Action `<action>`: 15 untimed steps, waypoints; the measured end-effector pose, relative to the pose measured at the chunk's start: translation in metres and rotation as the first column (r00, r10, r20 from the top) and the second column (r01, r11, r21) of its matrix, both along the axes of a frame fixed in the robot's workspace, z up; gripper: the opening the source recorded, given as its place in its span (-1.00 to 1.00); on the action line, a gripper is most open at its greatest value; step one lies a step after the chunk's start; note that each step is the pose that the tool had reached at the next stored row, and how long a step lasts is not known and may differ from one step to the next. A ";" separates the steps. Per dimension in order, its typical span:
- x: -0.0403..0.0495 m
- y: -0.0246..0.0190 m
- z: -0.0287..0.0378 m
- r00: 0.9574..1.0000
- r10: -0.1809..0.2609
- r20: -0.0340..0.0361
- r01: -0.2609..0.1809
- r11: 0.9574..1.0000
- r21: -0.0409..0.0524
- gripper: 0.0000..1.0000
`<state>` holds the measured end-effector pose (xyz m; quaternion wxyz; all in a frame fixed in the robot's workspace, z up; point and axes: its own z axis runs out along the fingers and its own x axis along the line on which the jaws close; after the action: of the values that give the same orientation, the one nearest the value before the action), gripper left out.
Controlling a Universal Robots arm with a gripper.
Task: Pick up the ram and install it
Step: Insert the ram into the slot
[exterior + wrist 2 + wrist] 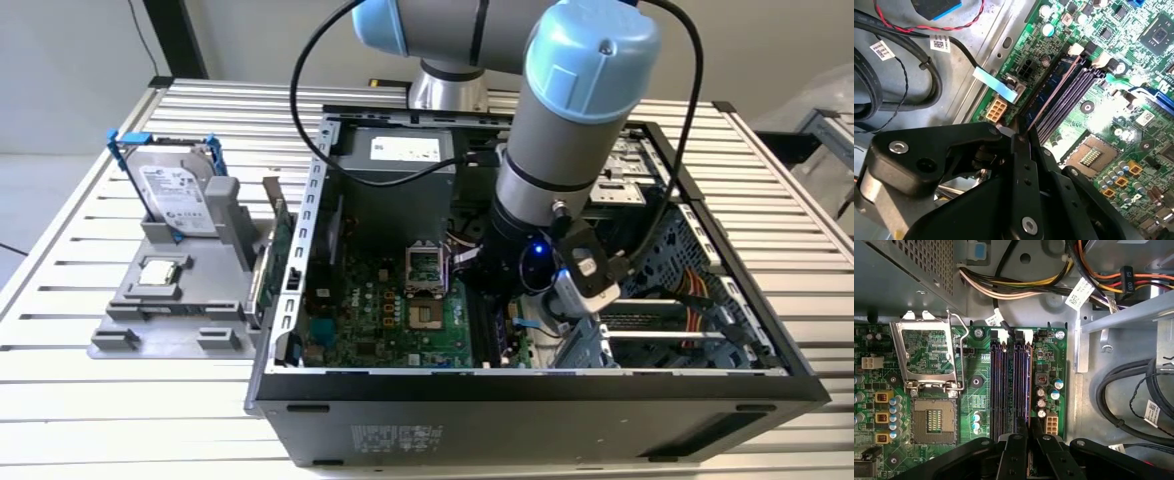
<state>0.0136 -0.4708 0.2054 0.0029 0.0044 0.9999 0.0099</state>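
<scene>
The ram is a slim dark blue stick standing on edge in the memory slot farthest from the processor socket. In the first wrist view the ram appears edge-on beside the other black slots. My gripper sits near the stick's middle, its black fingers pinched together around the thin edge. The second wrist view shows the gripper with its tips meeting over that slot. In the exterior view my gripper is deep inside the open computer case, over the motherboard.
Thick black cables and a bundle of coloured wires run along the case floor beside the board. A grey holder at the exterior view's left carries a silver hard drive in a blue frame and a small square chip.
</scene>
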 end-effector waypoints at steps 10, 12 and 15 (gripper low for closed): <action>0.0002 0.0000 0.0019 1.000 -0.013 0.000 0.013 1.000 0.006 -1.00; 0.0003 0.0000 0.0019 1.000 -0.022 0.000 0.022 1.000 0.006 -1.00; 0.0003 0.0000 0.0018 1.000 -0.026 0.000 0.026 1.000 0.006 -1.00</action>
<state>0.0139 -0.4708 0.2072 0.0030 0.0172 0.9998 0.0131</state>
